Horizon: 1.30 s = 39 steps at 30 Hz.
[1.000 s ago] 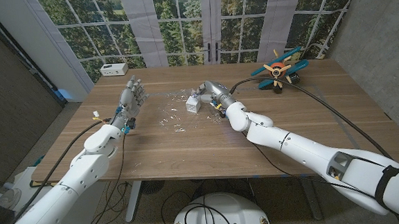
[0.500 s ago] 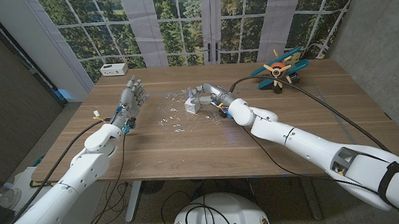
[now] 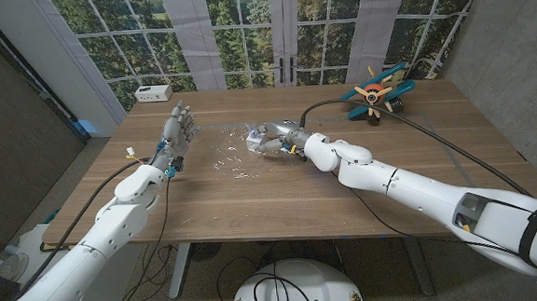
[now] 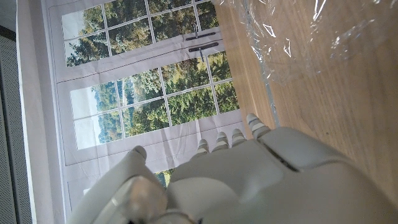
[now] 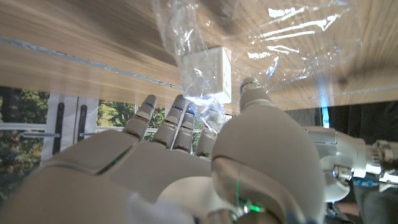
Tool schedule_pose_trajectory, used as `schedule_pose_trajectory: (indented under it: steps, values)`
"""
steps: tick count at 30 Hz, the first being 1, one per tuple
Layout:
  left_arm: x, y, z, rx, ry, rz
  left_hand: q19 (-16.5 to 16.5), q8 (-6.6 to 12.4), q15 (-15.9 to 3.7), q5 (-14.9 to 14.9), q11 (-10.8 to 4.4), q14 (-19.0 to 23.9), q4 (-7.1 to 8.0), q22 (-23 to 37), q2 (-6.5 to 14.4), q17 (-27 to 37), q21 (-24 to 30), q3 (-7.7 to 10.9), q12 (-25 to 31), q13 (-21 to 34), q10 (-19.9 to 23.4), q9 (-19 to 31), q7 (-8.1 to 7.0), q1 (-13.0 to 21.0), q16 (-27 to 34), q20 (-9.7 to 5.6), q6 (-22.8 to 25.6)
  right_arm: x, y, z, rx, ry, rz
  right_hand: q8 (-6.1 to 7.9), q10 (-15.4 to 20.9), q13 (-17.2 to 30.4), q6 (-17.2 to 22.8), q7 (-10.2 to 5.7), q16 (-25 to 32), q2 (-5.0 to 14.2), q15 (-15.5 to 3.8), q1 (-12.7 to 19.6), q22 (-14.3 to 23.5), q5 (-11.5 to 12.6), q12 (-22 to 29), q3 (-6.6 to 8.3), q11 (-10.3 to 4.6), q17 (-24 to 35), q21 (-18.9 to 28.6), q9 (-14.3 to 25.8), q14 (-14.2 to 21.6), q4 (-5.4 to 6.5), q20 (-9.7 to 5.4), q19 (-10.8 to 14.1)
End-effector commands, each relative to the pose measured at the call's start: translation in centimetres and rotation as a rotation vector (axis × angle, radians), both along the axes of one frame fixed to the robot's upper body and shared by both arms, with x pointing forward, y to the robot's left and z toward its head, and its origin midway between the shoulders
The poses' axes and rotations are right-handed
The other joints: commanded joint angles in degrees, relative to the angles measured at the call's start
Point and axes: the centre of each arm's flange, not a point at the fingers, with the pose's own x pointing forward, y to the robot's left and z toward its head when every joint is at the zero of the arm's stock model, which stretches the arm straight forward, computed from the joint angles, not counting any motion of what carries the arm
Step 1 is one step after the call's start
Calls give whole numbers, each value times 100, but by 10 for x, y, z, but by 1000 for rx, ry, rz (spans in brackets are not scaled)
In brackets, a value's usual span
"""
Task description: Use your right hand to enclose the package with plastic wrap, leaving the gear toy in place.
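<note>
A robot test room, set up like a lab or office

A wooden counter [image 3: 280,182] on a metal sit-stand frame stands on grey carpet before a wall printed with paned windows and forest [image 3: 242,21] — a backdrop, with grey panel walls at either side. Black cables [image 3: 455,153] trail across the counter's right side, a small white box [image 3: 154,92] sits at its far left corner, and a colourful gear toy [image 3: 374,93] near the far right corner — gear for trials rather than a home.
</note>
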Motion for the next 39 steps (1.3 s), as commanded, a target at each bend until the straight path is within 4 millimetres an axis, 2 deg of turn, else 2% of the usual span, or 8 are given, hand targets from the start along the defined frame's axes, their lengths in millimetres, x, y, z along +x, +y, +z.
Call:
schedule_pose_trajectory:
  steps: [1, 6, 10, 12, 15, 19, 24, 39]
  values:
    - [1, -2, 2, 1, 2, -5, 9, 5, 7, 0, 19, -475, -25, 11, 102, 13, -29, 23, -14, 23, -532, 21, -18, 67, -8, 43, -416, -15, 13, -37, -286, -291, -150, -63, -292, -15, -332, -79, -14, 39, -160, 11, 12, 26, -82, 58, -58, -29, 45, 4, -148, 4, -37, -27]
    - [1, -2, 2, 1, 6, -7, 16, 6, 2, -1, 21, -458, -25, 11, 106, 13, -26, 26, -14, 23, -533, 20, -14, 70, -2, 46, -414, -13, 13, -43, -347, -287, -158, -38, -193, -41, -411, 128, 45, 107, -280, 176, 7, 61, -19, 167, -198, -78, 91, -9, -27, -111, -119, 69]
    - [1, -2, 1, 0, 12, -9, 27, 6, 8, -1, 15, -452, -24, 11, 115, 13, -22, 32, -13, 23, -530, 21, -14, 74, 0, 51, -414, -9, 12, -41, -362, -233, -162, -143, -311, -85, -1082, 0, 41, 119, -286, 203, 1, 74, -58, 218, -197, -131, 100, -26, -64, -157, -147, 89]
    - [1, -2, 0, 0, 12, -8, 30, 7, 2, -1, 11, -439, -24, 11, 121, 13, -21, 35, -11, 23, -526, 21, -16, 76, 4, 52, -411, -6, 12, -38, -360, -200, -162, -154, -489, -127, -1769, -149, 52, 141, -245, 34, 0, 68, -82, 193, -143, -154, 92, -30, -121, -78, -118, 59]
    - [0, -2, 0, -1, 13, -10, 34, 8, 2, -1, 14, -436, -23, 11, 128, 13, -19, 41, -11, 23, -527, 21, -19, 79, 4, 56, -409, -3, 11, -33, -341, -162, -146, -97, -570, -150, -2024, -262, 55, 140, -190, -193, 2, 35, -75, 121, -96, -155, 75, -26, -203, 36, -79, 0]
    - [-1, -1, -1, -3, 10, -6, 40, 9, 2, -2, 4, -421, -22, 12, 141, 13, -17, 50, -10, 23, -524, 21, -22, 85, 8, 63, -408, -1, 10, -23, -303, -87, -116, -7, -634, -167, -1972, -247, 84, 60, -109, -520, 5, -16, -62, -27, 31, -149, 72, -22, -229, 179, -22, -32]
    - [-2, 1, -3, -6, 12, -7, 41, 5, 16, -3, 11, -412, -22, 12, 150, 13, -17, 57, -11, 23, -527, 21, -24, 91, 9, 75, -418, 1, 7, -11, -252, -27, -88, 38, -779, -194, -1920, -125, 96, -198, 65, -1333, 11, -76, -49, -418, 205, -130, -2, -12, -392, 518, 116, -324]
    - [1, 1, -5, -6, 15, -12, 48, 3, 49, -8, 9, -385, -19, 14, 162, 14, -16, 75, -11, 24, -529, 22, -27, 104, 9, 108, -424, -15, -10, 9, -8, -67, 21, 26, -1262, -228, -1940, -269, 67, -273, 196, -1398, 7, -15, -142, -466, 388, -185, 14, -10, -496, 484, 173, -390]
